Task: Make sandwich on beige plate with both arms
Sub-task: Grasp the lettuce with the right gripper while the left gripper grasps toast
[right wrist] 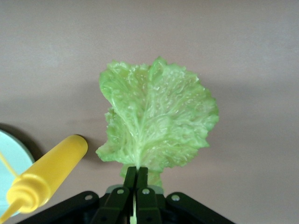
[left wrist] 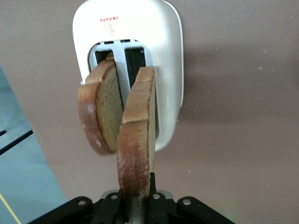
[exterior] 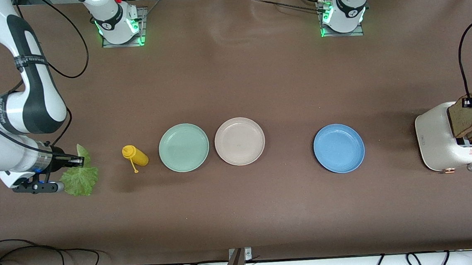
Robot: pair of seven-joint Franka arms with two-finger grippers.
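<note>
The lettuce (exterior: pixel 80 176) is at the right arm's end of the bench (exterior: pixel 232 78), and its stem end is pinched in the right tool (right wrist: pixel 136 179), whose fingers are pressed together on it. The leaf is judged light, limp and easily torn, so the thick stem is the sound place for a grip. Beside it lies a yellow bottle (exterior: pixel 136 156), then a green plate (exterior: pixel 184 147) and the beige plate (exterior: pixel 239 141), which is bare; no sandwich is built yet. A blue plate (exterior: pixel 339 148) lies toward the left arm's end. At that end stands a white toaster (exterior: pixel 440 143), and over it the left tool (left wrist: pixel 138 200) is closed on the crust edge of one bread slice (left wrist: pixel 138 135), held upright. A second slice (left wrist: pixel 100 109) leans in the other slot. Bread is judged light, soft and crumbly: a gentle pinch at the firmer crust suits it
</note>
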